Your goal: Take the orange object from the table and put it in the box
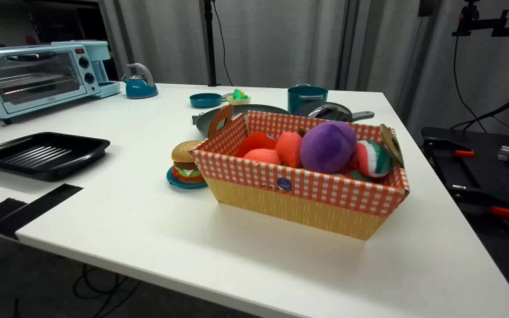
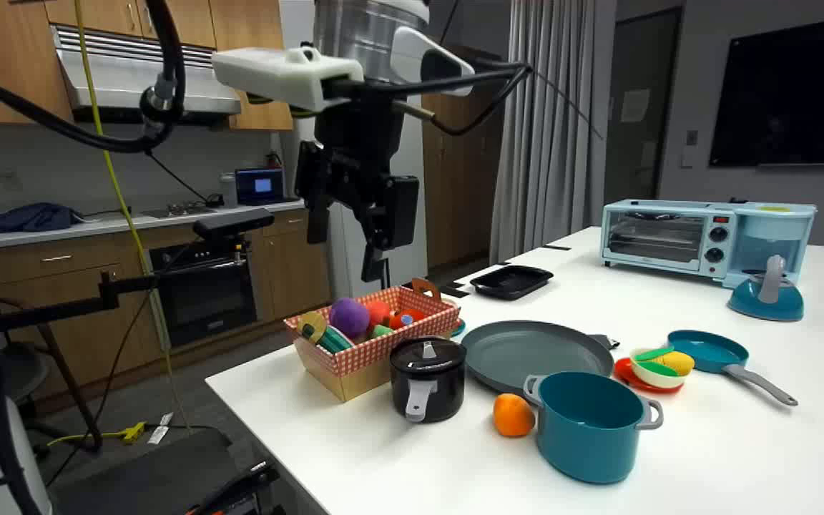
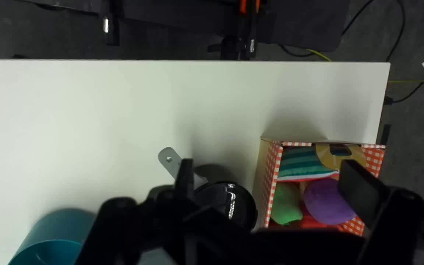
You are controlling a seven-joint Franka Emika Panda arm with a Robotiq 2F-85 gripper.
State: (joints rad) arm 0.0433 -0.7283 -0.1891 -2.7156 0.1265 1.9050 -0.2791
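Bright-orange small round toy fruit [image 2: 513, 415] sits on the white table [image 2: 412, 472], in from the edge: 0 of 2 steps done imo. Black gripper [image 2: 346, 247] is spread, empty. Remaining: grab, drop into rectangular tan checkered basket [image 2: 363, 380] near a corner.

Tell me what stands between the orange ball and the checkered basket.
A black lidded pot stands between the orange ball and the checkered basket; that shows in an exterior view.

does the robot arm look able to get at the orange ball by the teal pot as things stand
Probably yes. The claw hangs open, and nothing covers the orange ball from above. The teal pot close beside it may crowd the grasp on that side, though.
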